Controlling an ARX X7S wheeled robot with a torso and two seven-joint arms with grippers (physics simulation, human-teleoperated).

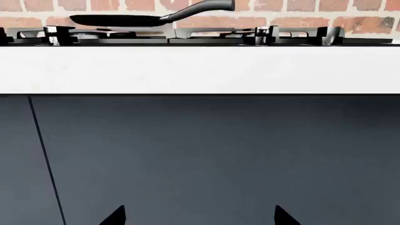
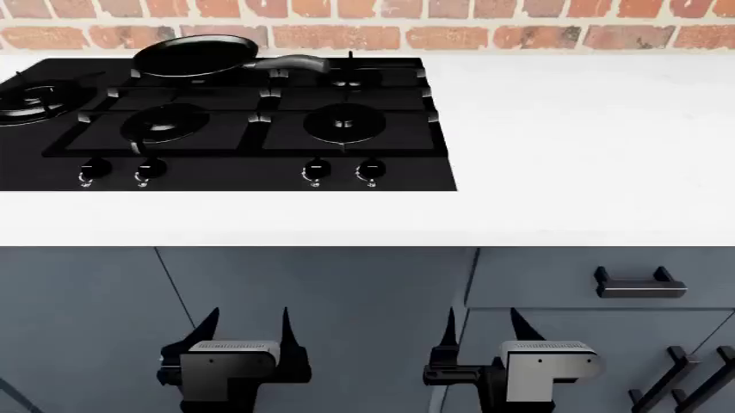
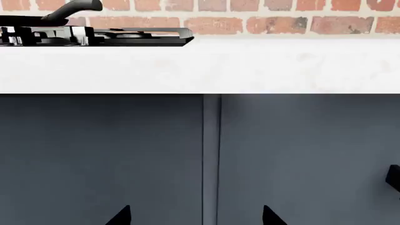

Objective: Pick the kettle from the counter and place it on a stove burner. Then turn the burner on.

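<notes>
- Two grippers hang low in front of the dark cabinet fronts, below the edge of the counter: the left gripper and the right gripper, each with its fingers spread wide and nothing between them.
- No kettle appears in any of the three views; its place on the worktop cannot be told, and the bare white stretch to the right of the hob holds nothing visible.
- Step in hand, as judged: finding the kettle. This likely calls for turning the head or base until the kettle shows, then raising an arm above the counter's front lip before reaching in, so the fingertips do not strike the edge.
- Target: the stove burner, the large ringed one, lies at the far left of the hob and is partly cut off by the head view's edge.
- Obstacle: a frying pan sits on a rear grate, its handle pointing right; a kettle carried across should pass clear of it.
- Four control knobs are in view along the hob's front edge; which one serves the large burner cannot be told.
- Three handles project from the cabinets near the right gripper and could snag that arm as it rises.
</notes>
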